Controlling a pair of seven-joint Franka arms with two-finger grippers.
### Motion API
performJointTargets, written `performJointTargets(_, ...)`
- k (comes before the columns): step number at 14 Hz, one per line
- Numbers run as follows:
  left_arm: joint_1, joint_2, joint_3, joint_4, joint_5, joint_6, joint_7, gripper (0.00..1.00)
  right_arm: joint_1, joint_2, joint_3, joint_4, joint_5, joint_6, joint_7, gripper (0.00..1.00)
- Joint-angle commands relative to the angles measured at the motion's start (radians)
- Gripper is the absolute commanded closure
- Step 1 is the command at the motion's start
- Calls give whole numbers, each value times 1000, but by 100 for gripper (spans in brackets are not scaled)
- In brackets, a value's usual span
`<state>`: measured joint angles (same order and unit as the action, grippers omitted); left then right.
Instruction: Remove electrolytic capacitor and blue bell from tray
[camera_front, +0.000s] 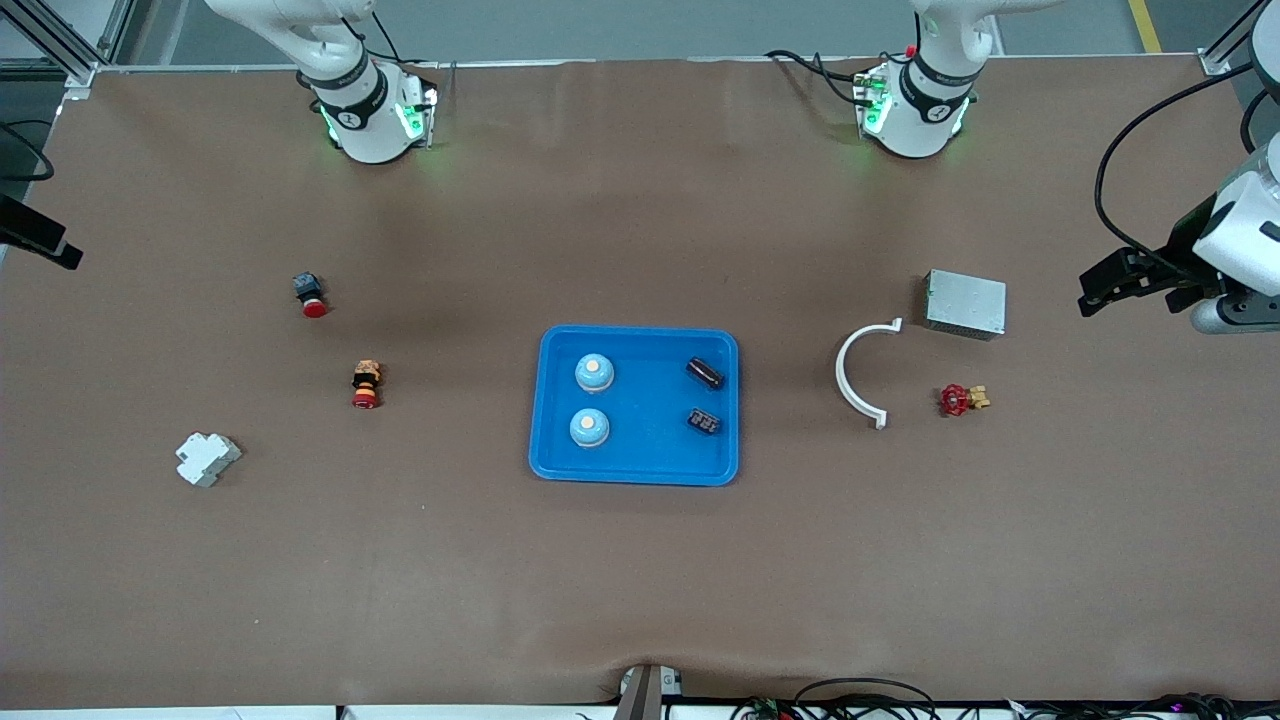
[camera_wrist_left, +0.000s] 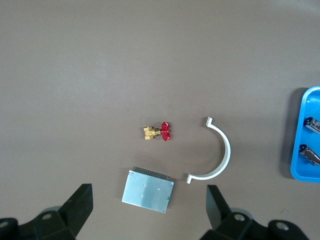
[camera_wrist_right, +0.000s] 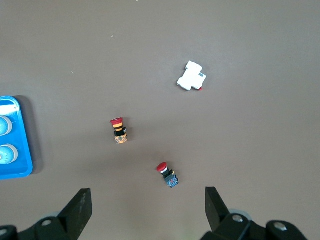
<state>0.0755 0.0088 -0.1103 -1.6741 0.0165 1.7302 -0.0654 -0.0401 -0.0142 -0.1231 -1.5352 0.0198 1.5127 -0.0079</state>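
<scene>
A blue tray (camera_front: 640, 478) lies mid-table. In it stand two pale blue bells (camera_front: 594, 372) (camera_front: 589, 428) toward the right arm's end, and two dark capacitors (camera_front: 705, 373) (camera_front: 704, 421) lie toward the left arm's end. My left gripper (camera_wrist_left: 149, 187) hangs open and empty high over a metal box; the front view shows it at its edge (camera_front: 1145, 290). The left wrist view catches the tray (camera_wrist_left: 300, 137) and both capacitors (camera_wrist_left: 312, 124). My right gripper (camera_wrist_right: 147, 192) is open and empty high over the table by a red push button; its wrist view shows the tray (camera_wrist_right: 25, 150) and bells (camera_wrist_right: 5, 155).
At the left arm's end lie a metal box (camera_front: 965, 304), a white half-ring clamp (camera_front: 860, 372) and a red-handled brass valve (camera_front: 960, 399). At the right arm's end lie two red push buttons (camera_front: 310, 295) (camera_front: 366, 385) and a white breaker (camera_front: 207, 458).
</scene>
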Motion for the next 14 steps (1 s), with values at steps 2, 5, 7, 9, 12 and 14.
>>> performJointTargets(2, 6, 11, 1, 24, -17, -20, 19, 0, -17, -18, 16, -8, 6, -9, 0, 0)
performJointTargets(5, 6, 11, 1, 25, -17, -20, 19, 0, -15, -18, 17, -9, 8, -12, -10, 0)
performJointTargets(7, 6, 14, 1, 25, -17, -20, 13, 0, -11, -20, 20, -9, 8, -12, -6, 0)
performJointTargets(9, 4, 37, 1, 27, -18, -20, 12, 0, 2, -32, 34, -9, 5, -28, -3, 0)
performJointTargets(12, 4, 51, 1, 28, -20, -20, 12, 0, 25, -33, 42, -19, 9, -48, 5, 0)
performJointTargets(14, -2, 66, 0, 33, -21, -18, 9, 0, 48, -39, 42, -52, 43, -45, 32, 0)
